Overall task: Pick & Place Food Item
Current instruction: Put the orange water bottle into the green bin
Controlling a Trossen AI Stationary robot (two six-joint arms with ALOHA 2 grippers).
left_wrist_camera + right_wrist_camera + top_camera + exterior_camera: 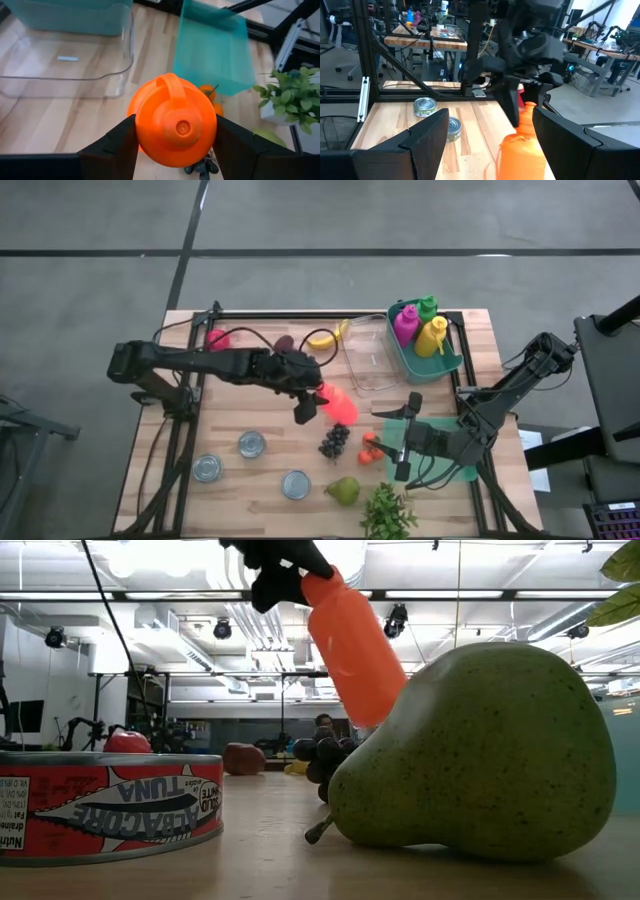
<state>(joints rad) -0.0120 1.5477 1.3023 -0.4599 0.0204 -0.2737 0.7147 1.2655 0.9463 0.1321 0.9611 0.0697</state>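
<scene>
Orange bottle (pixel 172 120) sat squarely between my left gripper (pixel 304 404)'s dark fingers (pixel 112 147), which were closed about halfway against its smooth, rounded plastic sides. I held it tilted in the air above the middle of the wooden table (pixel 240 415), its base toward the grapes (pixel 334 440), with the clear tub (pixel 368 360) just beyond. From table height only its glossy body (pixel 352 645) showed; my fingers there were a dark blur, cut off at the frame's edge. My right gripper (pixel 403 442) hovered over the green mat (pixel 455 473) near the small oranges (pixel 369 447), fingers spread wide and holding nothing. A speckled green pear (pixel 475 755) and a ridged tuna can (pixel 110 805) filled the foreground.
</scene>
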